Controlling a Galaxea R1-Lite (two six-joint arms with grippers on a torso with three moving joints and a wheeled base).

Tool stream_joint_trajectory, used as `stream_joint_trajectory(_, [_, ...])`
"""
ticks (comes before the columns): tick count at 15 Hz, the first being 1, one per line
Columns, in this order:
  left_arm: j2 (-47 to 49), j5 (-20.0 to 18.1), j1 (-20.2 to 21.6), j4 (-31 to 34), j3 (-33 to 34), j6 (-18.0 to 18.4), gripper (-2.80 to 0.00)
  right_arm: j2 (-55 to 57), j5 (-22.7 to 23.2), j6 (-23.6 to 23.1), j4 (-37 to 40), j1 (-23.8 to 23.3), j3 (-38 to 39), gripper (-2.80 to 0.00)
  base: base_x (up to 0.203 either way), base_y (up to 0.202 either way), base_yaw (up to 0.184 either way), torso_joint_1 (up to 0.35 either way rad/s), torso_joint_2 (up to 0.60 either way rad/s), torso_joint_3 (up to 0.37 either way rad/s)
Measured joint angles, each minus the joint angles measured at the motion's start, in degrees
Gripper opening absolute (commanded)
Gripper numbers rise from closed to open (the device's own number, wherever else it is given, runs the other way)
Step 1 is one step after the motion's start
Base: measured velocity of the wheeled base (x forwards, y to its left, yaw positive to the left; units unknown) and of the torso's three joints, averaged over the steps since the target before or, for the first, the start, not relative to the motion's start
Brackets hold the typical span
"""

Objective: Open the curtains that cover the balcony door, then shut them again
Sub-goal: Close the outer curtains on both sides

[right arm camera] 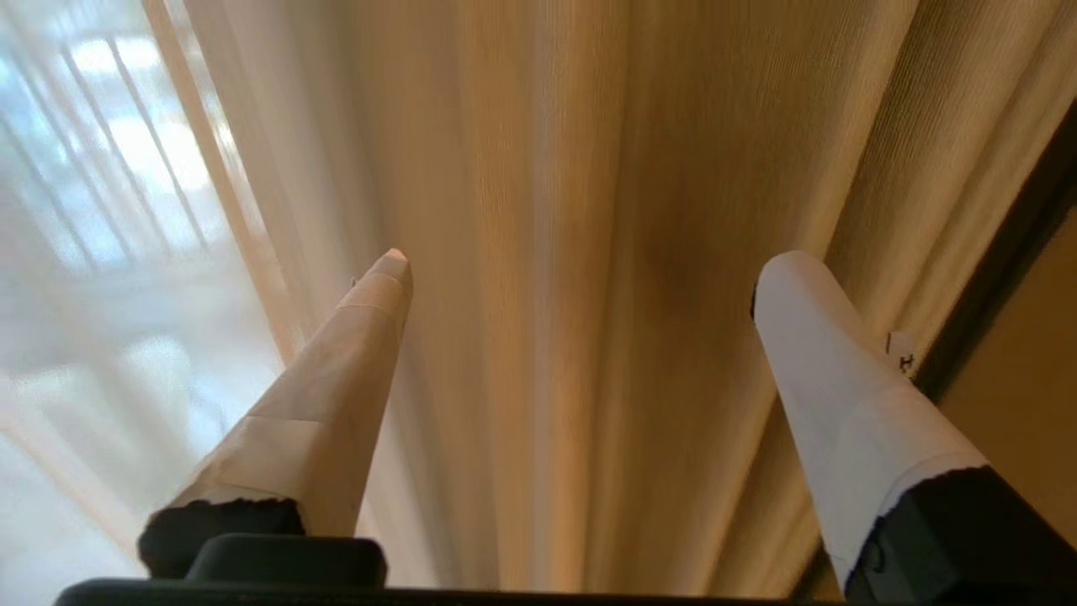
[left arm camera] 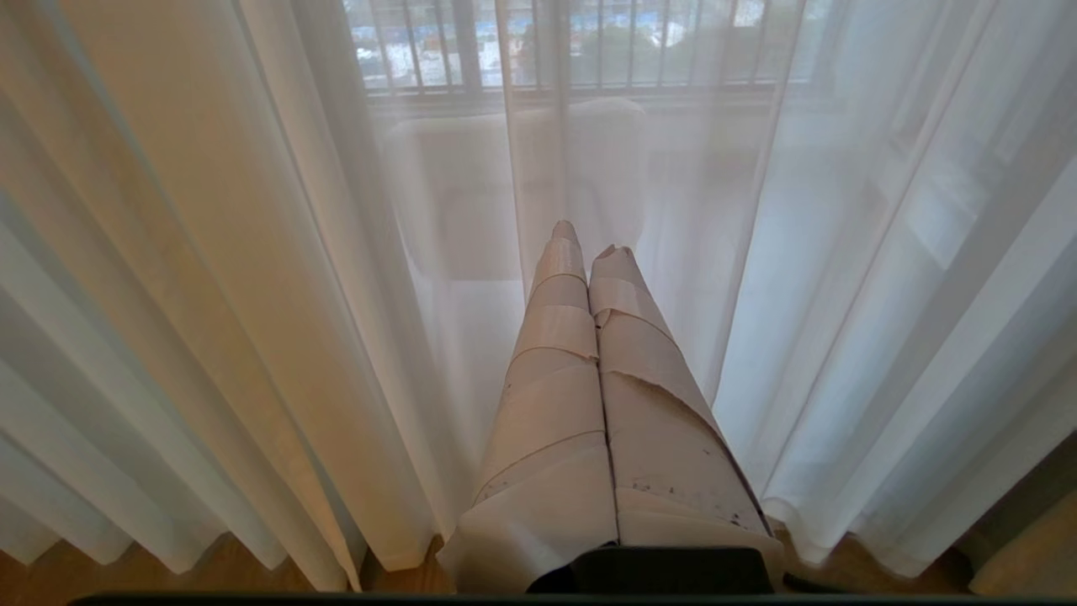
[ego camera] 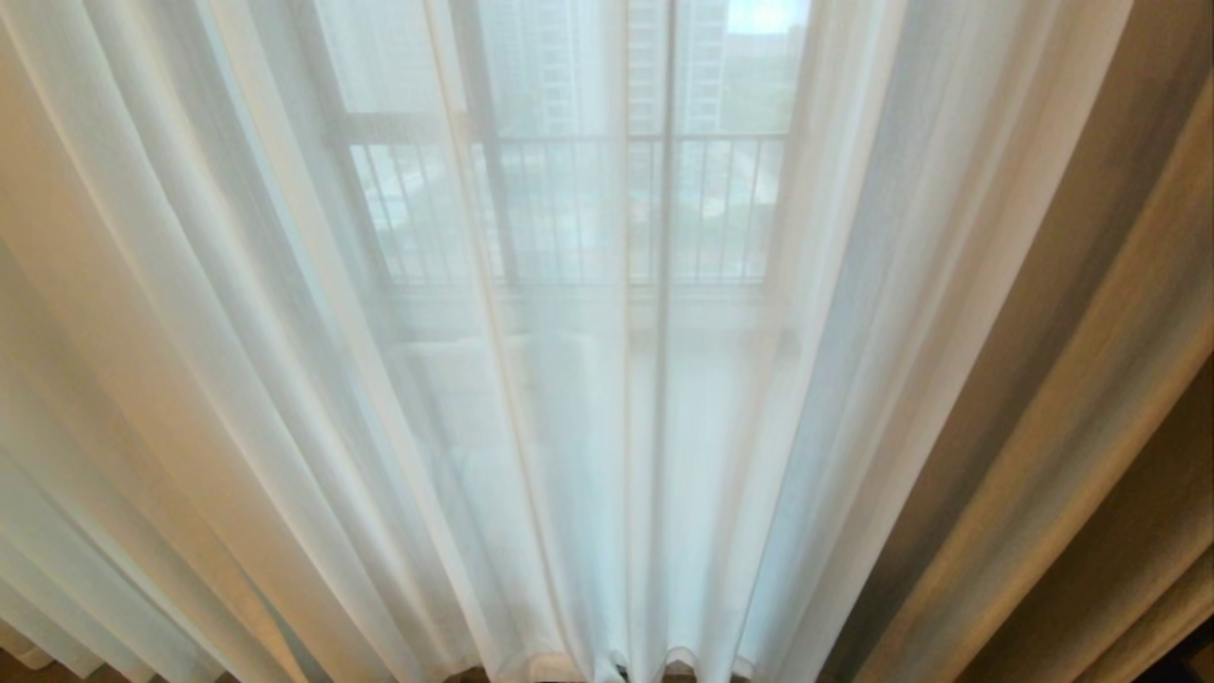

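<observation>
Right gripper (right arm camera: 580, 269) spread wide, holding nothing, fingers either side of a fold of the beige drape (right arm camera: 572, 168), likely lining up to pinch it. Whether they touch the cloth, can't tell. Left gripper (left arm camera: 589, 240) fully closed, empty, parked low in front of the white sheer (left arm camera: 252, 252), pointing at it. Sheer hangs drawn across the balcony door (ego camera: 664, 237), whose frame shows through; drape bunched to the right of the sheer. Railing (ego camera: 569, 209) visible beyond the door.
</observation>
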Motion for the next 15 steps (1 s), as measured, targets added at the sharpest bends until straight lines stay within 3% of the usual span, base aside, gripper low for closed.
stream_joint_trajectory(2, [0.00, 0.03, 0.02, 0.00, 0.00, 0.00, -2.80, -0.71, 1.95, -0.05, -11.33, -0.01, 6.34, 0.00, 0.000, 0.000, 0.000, 0.000, 0.00, 0.000])
stream_joint_trajectory(4, [0.00, 0.04, 0.02, 0.00, 0.00, 0.00, -2.80, -0.91, 7.40, -1.25, -23.30, -0.52, 11.53, 0.00, 0.000, 0.000, 0.000, 0.000, 0.00, 0.000])
stream_joint_trajectory(6, [0.00, 0.04, 0.02, 0.00, 0.00, 0.01, -2.80, -0.11, 9.22, -4.04, -30.27, -0.87, 13.33, 0.00, 0.000, 0.000, 0.000, 0.000, 0.00, 0.000])
stream_joint_trajectory(11, [0.00, 0.01, 0.02, 0.00, 0.00, 0.00, -2.80, 2.60, 9.35, -8.90, -32.23, -1.37, 13.67, 0.00, 0.000, 0.000, 0.000, 0.000, 0.00, 0.000])
stream_joint_trajectory(15, [0.00, 0.01, 0.00, 0.00, 0.00, 0.01, -2.80, 9.01, 9.33, -9.09, -32.24, -4.91, 9.46, 0.00, 0.000, 0.000, 0.000, 0.000, 0.00, 0.000])
